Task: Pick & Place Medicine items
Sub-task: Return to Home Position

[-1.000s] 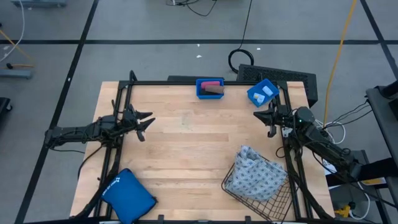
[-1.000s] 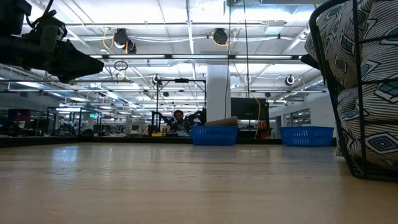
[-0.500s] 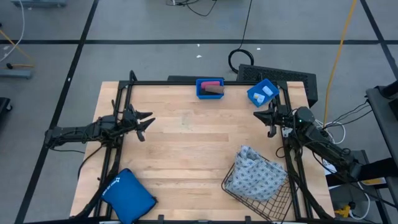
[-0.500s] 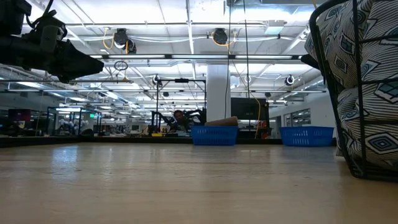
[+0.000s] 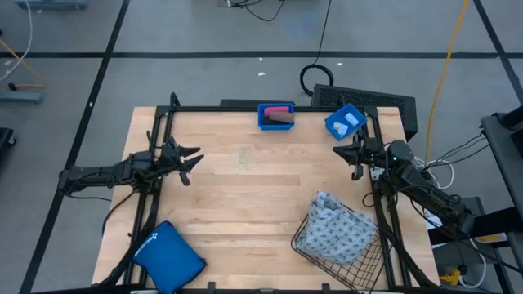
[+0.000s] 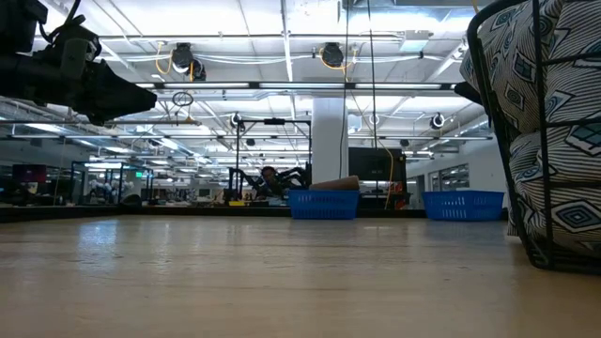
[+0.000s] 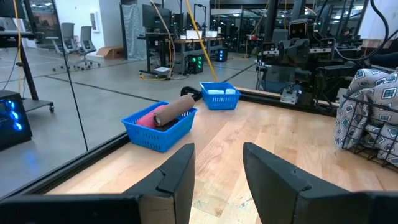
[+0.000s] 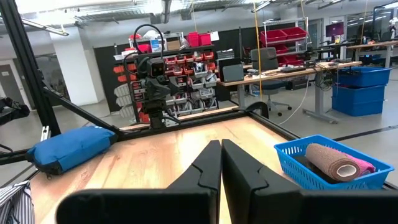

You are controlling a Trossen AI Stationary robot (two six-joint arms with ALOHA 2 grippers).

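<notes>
Table [image 5: 253,188]: every item looks sorted, so I'd call the job done. Wire basket [image 5: 369,263], lower right of the high view, holds the patterned soft pack [image 5: 331,224]. Plain blue pouch [image 5: 169,255] lies lower left, not your target. At the top edge, left bin [image 5: 261,117] holds the brown roll [image 5: 280,119] and right bin [image 5: 330,126] the white vials [image 5: 350,119]. Left gripper [image 7: 217,150] is mid-left, fingers spread, empty. Right gripper [image 8: 221,147] is mid-right, fingers pressed together, empty. Both sit at the sides, which I read as home pose.
</notes>
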